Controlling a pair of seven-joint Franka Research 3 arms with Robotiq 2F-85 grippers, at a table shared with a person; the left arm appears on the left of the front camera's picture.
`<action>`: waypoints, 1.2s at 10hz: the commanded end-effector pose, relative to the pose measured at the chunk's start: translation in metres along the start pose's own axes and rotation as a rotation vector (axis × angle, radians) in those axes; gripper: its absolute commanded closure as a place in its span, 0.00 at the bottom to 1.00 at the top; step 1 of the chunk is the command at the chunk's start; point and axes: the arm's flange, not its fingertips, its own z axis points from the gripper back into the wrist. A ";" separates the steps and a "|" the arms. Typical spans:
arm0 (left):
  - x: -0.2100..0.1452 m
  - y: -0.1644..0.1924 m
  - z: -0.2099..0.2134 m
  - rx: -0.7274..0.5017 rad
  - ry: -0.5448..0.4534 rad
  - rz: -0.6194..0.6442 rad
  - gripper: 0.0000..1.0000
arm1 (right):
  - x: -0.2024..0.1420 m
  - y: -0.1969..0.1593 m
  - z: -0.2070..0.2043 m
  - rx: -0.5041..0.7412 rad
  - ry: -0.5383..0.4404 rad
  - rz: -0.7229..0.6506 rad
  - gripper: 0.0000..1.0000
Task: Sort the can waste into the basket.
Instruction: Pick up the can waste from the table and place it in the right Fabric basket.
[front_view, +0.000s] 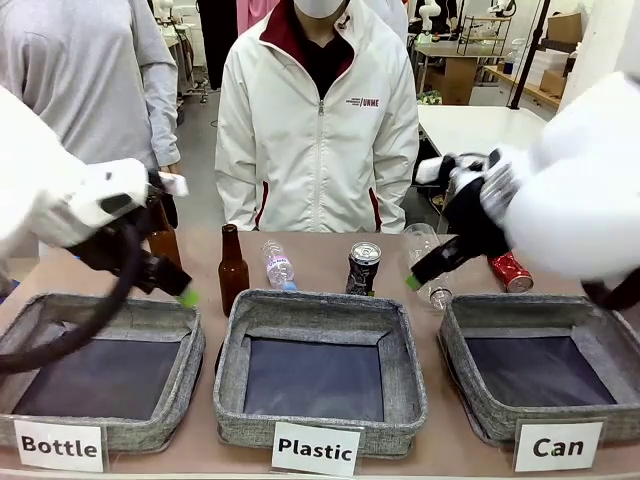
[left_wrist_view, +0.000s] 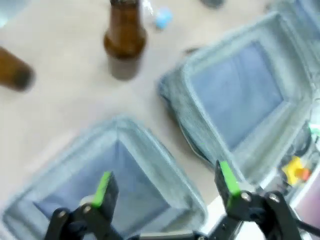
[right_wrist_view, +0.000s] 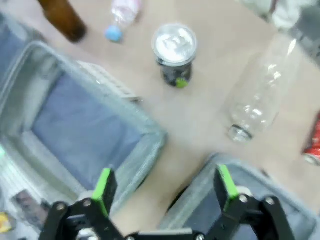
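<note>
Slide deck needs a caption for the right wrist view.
Open right tool hovers over the table; black can stands upright ahead, red can lies off to one side.

We see the tan table (front_view: 320, 262) carrying the Bottle basket (front_view: 100, 310), Plastic basket (front_view: 320, 305) and Can basket (front_view: 540, 310) along its near edge, and behind them a brown bottle (front_view: 232, 268), a small plastic bottle (front_view: 278, 265), an upright black can (front_view: 363, 268) and a red can (front_view: 511, 271) on its side.
</note>
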 end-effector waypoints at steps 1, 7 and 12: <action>-0.016 0.016 0.063 -0.138 -0.002 0.125 0.00 | -0.008 -0.019 0.066 0.162 -0.059 -0.197 0.00; -0.114 0.173 0.149 -0.536 -0.463 0.580 0.00 | -0.129 -0.143 0.141 0.465 -0.294 -0.599 0.00; -0.149 0.201 0.095 -0.777 -0.703 0.898 0.00 | -0.229 -0.221 0.143 0.511 -0.508 -0.953 0.00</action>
